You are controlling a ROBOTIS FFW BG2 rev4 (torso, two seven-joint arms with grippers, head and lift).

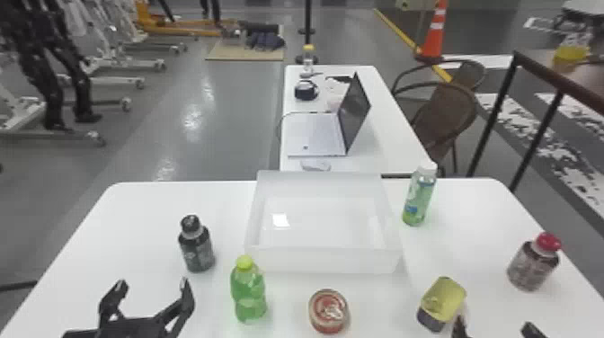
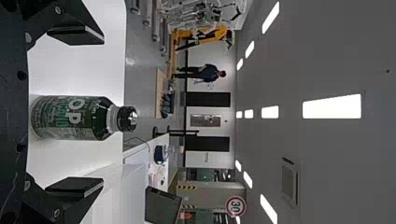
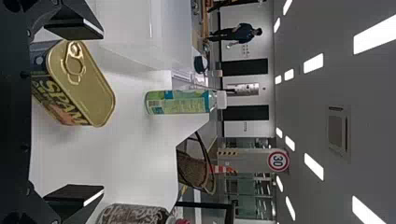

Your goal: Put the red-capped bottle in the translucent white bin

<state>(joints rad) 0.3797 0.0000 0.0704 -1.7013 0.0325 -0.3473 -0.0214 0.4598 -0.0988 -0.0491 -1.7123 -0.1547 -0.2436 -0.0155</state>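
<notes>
R claw [image 1: 495, 331]: fingers wide apart, nil held. L claw [image 1: 153, 287]: ditto. Red-capped btl [image 1: 532, 266]: on worktop [image 1: 130, 224], fwd/right of R claw. Translucent white bin [image 1: 323, 261]: fwd/left of same.

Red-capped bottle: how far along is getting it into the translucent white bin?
Nothing looks done: the red-capped bottle stands on the table, to the right of the translucent white bin and outside it. Nothing is in hand: the left gripper and right gripper are both open, holding nothing. Grasping the bottle, carrying it over and placing it inside are all left.
</notes>
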